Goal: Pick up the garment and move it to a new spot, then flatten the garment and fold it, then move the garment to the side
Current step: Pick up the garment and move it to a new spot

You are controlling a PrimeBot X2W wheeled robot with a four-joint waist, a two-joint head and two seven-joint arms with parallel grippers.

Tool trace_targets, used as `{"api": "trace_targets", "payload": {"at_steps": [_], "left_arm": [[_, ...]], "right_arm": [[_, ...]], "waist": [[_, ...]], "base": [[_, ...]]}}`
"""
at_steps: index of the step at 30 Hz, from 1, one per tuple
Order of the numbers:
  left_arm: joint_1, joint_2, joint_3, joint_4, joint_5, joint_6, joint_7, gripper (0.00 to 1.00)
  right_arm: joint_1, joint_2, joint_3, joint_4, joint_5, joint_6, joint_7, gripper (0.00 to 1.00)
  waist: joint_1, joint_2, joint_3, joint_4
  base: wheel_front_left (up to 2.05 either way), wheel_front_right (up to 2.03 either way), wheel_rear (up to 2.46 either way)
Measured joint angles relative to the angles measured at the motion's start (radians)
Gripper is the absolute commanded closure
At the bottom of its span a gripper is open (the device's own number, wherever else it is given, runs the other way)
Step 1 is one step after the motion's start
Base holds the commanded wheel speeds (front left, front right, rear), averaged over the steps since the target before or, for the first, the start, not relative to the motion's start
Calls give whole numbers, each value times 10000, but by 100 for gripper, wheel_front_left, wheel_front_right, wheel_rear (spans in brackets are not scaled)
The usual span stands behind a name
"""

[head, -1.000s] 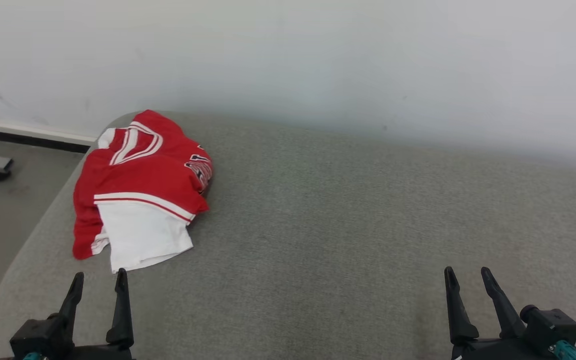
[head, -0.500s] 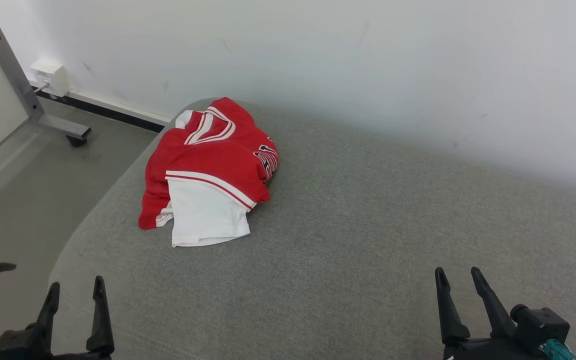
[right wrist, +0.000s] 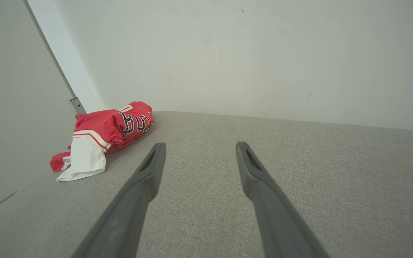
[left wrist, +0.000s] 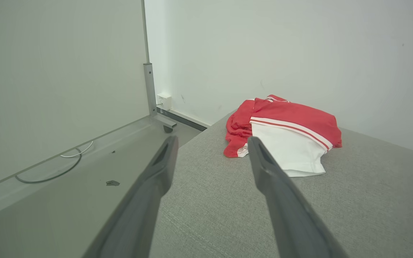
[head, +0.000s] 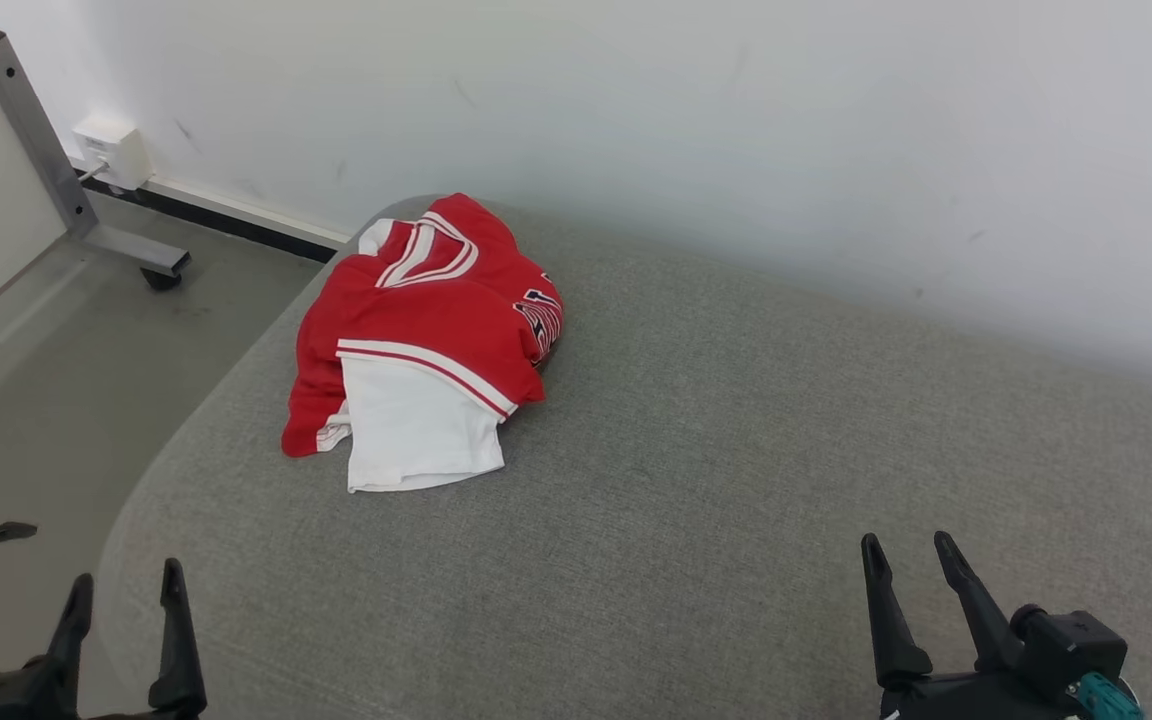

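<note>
i'm looking over the grey padded surface (head: 736,450); the red & white garment (head: 416,340) is lying crumpled at its far-left corner, untouched. l gripper (head: 127,573) & r gripper (head: 905,539) are hovering at the near side, fingers spread wide, holding nothing, well apart from it.

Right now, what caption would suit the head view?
Crumpled red-and-white jersey in the far left corner of a grey cushion; two pairs of open jaws below.
</note>
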Motion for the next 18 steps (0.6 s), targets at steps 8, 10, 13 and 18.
{"api": "trace_targets", "payload": {"at_steps": [8,10,13,18], "left_arm": [[-607,412,123,163,-56,-128,-50,0],[-961,522,194,213,-113,-205,-77,0],[-1656,731,339,244,-161,-286,-105,0],[-3481,1181,750,499,-566,-435,-184,0]], "right_arm": [[-227,2,-121,-188,-443,0,199,0],[-264,6,-180,-301,-575,0,301,0],[-388,4,-343,-520,-767,0,418,0],[-740,0,-721,-1003,-1198,0,598,0]], "waist": [[1,0,205,-584],[0,0,315,-794],[1,0,542,-1131],[2,1,1236,-1802]], "base": [[0,0,0],[0,0,0],[0,0,0],[0,0,0]]}}
